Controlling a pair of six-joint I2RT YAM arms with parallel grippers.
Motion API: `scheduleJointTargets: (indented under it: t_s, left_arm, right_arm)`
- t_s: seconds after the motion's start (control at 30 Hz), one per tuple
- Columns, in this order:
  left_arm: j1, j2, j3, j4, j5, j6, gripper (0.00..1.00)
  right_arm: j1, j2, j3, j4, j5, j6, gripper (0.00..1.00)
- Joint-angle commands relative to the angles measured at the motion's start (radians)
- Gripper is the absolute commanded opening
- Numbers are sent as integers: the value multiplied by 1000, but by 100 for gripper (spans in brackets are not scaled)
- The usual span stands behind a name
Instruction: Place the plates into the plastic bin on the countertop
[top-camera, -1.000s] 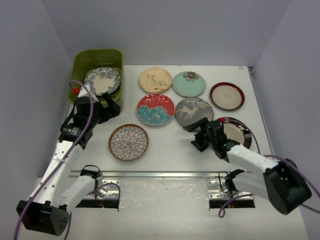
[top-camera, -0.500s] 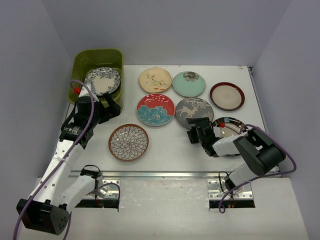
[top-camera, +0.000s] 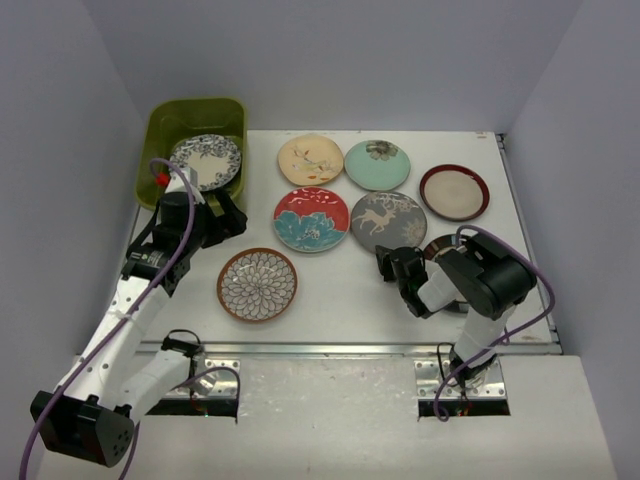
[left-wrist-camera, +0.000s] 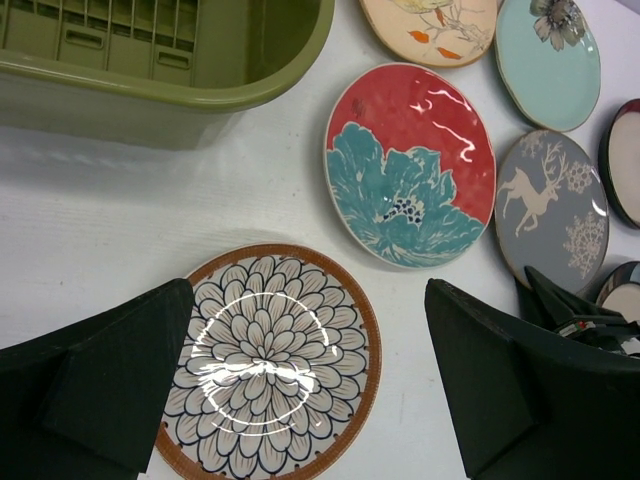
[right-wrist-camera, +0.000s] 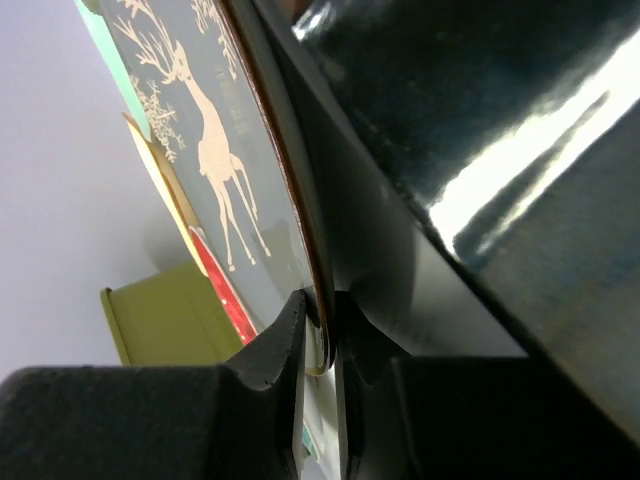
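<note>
Inside slotted olive bin (top-camera: 165, 125), round glossy plate (top-camera: 205, 161).

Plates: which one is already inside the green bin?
The pale plate with the dark patterned rim is the only one sitting in the plastic bin. All the others lie out on the countertop.

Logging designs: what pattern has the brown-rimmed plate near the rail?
The plate shows white layered flower petals; clearest in the left wrist view.

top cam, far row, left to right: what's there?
plastic bin holding a black-and-white floral plate → cream plate → mint plate → red-rimmed plate
</note>
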Motion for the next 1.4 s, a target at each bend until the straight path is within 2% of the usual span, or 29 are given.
scheduleJointTargets:
  t_s: [0.0, 0.13, 0.23, 0.53, 0.83, 1.07, 1.17, 1.27, 1.37]
  left_arm:
    - [-10, -1, 31, 32, 12, 17, 100]
    - [-10, -1, 28, 46, 36, 14, 100]
    - [-9, -4, 26, 49, 38, 10, 100]
    - [-10, -38, 29, 80, 107, -17, 100]
    - [-10, -35, 34, 101, 114, -29, 100]
    - [-10, -2, 27, 173, 190, -44, 100]
    - [-10, 9, 10, 227, 247, -64, 100]
    - [-10, 45, -6, 315, 348, -100, 100]
    - [-10, 97, -14, 478, 555, -153, 100]
  right_arm:
    - [-27, 122, -14, -79, -16, 24, 1]
    - [-24, 147, -46, 89, -57, -5, 0]
    - [-23, 94, -81, 178, -65, -31, 0]
    - [-73, -152, -39, 165, -155, -236, 0]
    - [-116, -309, 2, 131, -306, -376, 0]
    - [-176, -567, 9, -55, -309, -570, 0]
    - [-203, -657, 41, -184, -333, -655, 0]
    - [-231, -715, 144, -386, -538, -807, 0]
    - [-251, -663, 342, -556, -841, -939, 0]
